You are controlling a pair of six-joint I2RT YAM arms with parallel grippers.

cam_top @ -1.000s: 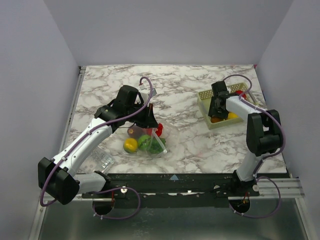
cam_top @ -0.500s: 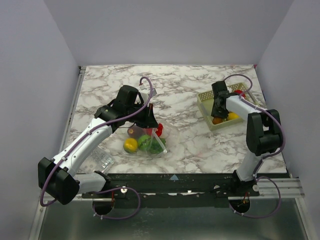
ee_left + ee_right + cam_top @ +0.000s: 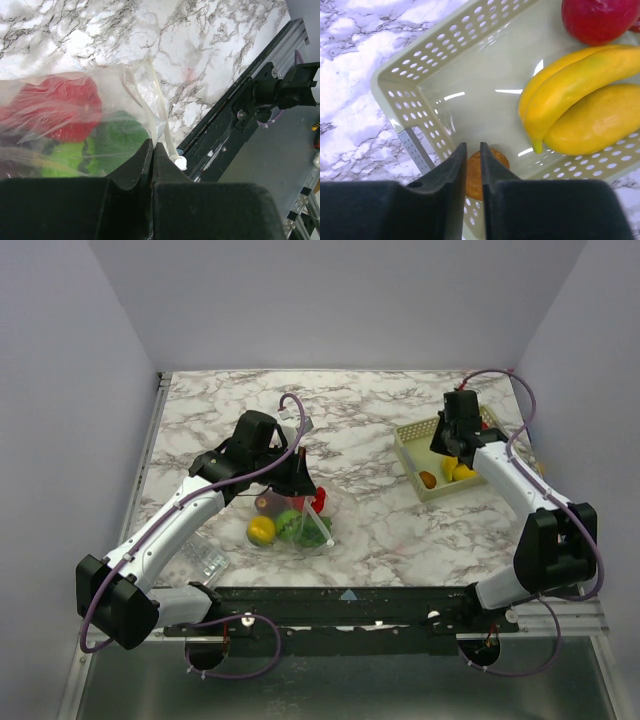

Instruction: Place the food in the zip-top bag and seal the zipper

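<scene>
The clear bag [image 3: 142, 97] lies on the marble table [image 3: 75, 30] in front of the left arm, slumped over the food already inside it. In the left wrist view a red piece [image 3: 55, 112] and a green piece [image 3: 117, 140] press against the plastic just beyond the fingertips. From above, a yellow piece [image 3: 262, 530] also shows in the bag, on its near left side. The left gripper [image 3: 152, 145] has its jaws pressed together on the bag's edge, with the film pinched between them. The pale zipper strip [image 3: 159, 117] runs up and away from that pinch, and its small white slider [image 3: 179, 161] sits just to the right of the fingertips.

The rest of the food is in the pale green basket [image 3: 405, 100] on the right side of the table. The right gripper [image 3: 473, 147] hangs over the basket's near corner, its jaws only a narrow slit apart with nothing between them. Through the slit a small orange piece [image 3: 492, 160] shows on the basket floor below. A banana [image 3: 580, 85] lies to the right of the jaws, touching a rounder yellow fruit [image 3: 595, 125]. A red fruit [image 3: 595, 17] sits beyond them at the far side of the basket
</scene>
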